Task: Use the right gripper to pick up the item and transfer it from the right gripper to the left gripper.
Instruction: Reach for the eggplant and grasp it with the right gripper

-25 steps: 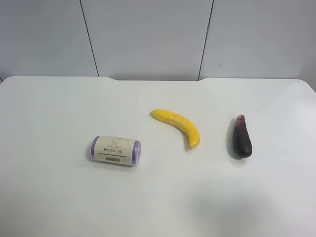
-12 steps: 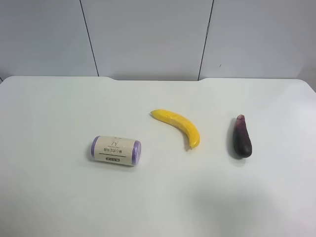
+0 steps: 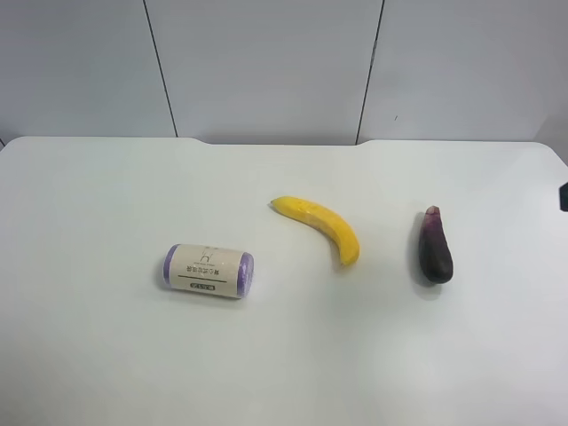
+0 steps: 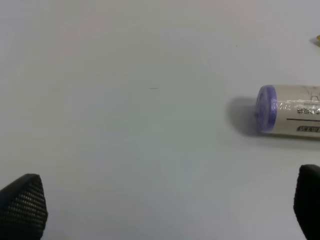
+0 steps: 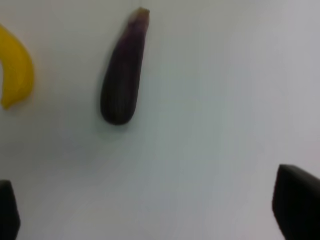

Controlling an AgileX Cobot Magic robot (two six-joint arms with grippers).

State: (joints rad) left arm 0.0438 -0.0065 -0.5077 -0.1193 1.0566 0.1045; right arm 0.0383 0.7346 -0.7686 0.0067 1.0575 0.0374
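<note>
Three items lie on the white table (image 3: 106,355): a dark purple eggplant (image 3: 434,248), a yellow banana (image 3: 321,227) and a cream roll with purple ends (image 3: 209,271). In the right wrist view the eggplant (image 5: 123,70) lies well ahead of my right gripper (image 5: 152,212), with the banana's end (image 5: 16,75) beside it. The right gripper is open and empty; only its dark fingertips (image 5: 297,205) show. My left gripper (image 4: 165,205) is open and empty, with the roll (image 4: 287,111) ahead of it and off to one side. In the exterior high view only a dark bit of an arm (image 3: 564,197) shows at the right edge.
A grey panelled wall (image 3: 266,62) stands behind the table's far edge. The three items lie apart from one another, with bare table between them.
A dark bit of an arm has come into the exterior high view at the right edge. The three items have not moved.
</note>
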